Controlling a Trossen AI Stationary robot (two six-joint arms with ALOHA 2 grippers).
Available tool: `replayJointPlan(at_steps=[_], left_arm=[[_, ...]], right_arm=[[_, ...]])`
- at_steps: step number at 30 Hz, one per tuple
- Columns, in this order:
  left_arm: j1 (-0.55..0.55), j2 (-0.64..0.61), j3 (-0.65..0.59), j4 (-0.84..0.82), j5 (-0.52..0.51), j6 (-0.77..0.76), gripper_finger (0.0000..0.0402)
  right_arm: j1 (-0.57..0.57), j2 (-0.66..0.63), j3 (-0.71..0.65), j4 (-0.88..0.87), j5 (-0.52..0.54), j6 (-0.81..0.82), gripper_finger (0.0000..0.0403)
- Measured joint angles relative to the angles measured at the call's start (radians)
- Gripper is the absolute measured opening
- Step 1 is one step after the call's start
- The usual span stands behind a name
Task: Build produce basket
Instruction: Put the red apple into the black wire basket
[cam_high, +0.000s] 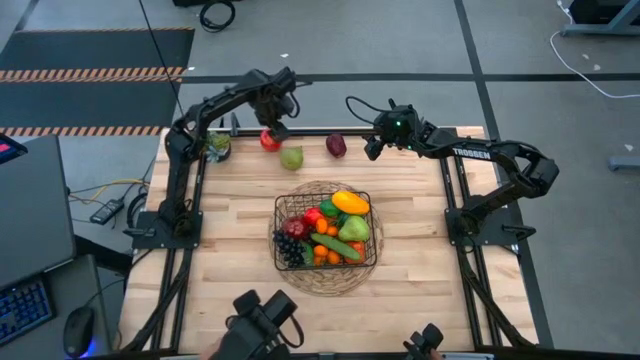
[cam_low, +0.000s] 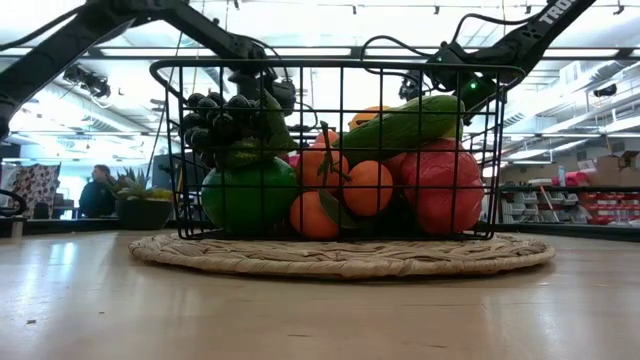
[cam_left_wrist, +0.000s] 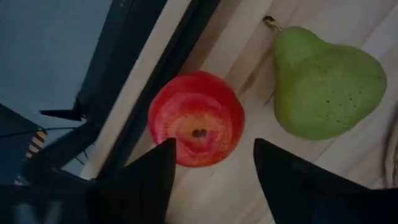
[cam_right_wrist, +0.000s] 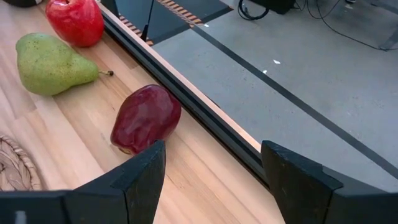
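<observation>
Overhead and wrist views of a partly filled produce basket. The black wire basket (cam_high: 281, 212) sits on a round woven mat (cam_high: 300, 283) at the centre of the overhead frame, already holding grapes (cam_high: 290, 249), a cucumber (cam_high: 336, 246), oranges (cam_high: 325, 254), a lemon (cam_high: 350, 202) and other pieces. Three pieces remain on the bare table (cam_high: 230, 260) along its far edge, in the upper middle of the frame: a red apple (cam_high: 269, 139), a green pear (cam_high: 291, 158) just to its right and slightly nearer the basket, and a dark red fruit (cam_high: 336, 145) further right. The left gripper (cam_left_wrist: 211, 168) hangs directly above the apple with its jaws spread; in the left wrist view the apple's stem dimple faces the camera and lies just ahead of the gap between the two fingers (cam_left_wrist: 152, 171), so a straight descent would probably bracket it. The apple is round and offers no preferred grasp axis; the pear, its long axis slanting toward the stem, lies close beside and could be nudged. The right gripper (cam_right_wrist: 211, 168), jaws likewise spread and empty, hovers to the right of the dark red fruit, which lies just ahead of its fingers near the table's edge rail (cam_right_wrist: 211, 127). Each arm is thus nearest its own target.
</observation>
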Motion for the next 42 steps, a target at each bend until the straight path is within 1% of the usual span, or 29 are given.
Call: replayJointPlan(at_steps=[4,8,10,17,28,39,42], left_arm=[[0.000,0.033,0.000,-0.002,-0.007,-0.105,0.0240],[0.001,0.055,0.000,-0.040,-0.027,-0.176,0.0244],[0.002,0.062,0.000,-0.046,-0.030,-0.185,0.0243],[0.002,0.063,0.000,-0.029,-0.031,-0.173,0.0221],[0.018,0.077,0.000,-0.001,-0.031,-0.144,0.0174],[0.021,0.088,0.001,-0.012,-0.029,-0.138,0.0162],[0.022,0.088,0.001,-0.012,-0.026,-0.107,0.0155]], right_arm=[[0.000,0.000,0.000,0.000,0.000,0.000,0.0267],[0.000,0.000,0.000,0.000,0.000,0.000,0.0267],[0.000,0.000,0.000,0.000,0.000,0.001,0.0267],[0.005,0.000,0.000,0.000,0.000,0.019,0.0267],[0.013,0.000,0.000,0.006,0.000,0.018,0.0267],[0.013,0.000,0.000,0.009,0.000,0.016,0.0267],[0.013,0.000,0.000,0.009,0.000,0.016,0.0267]])
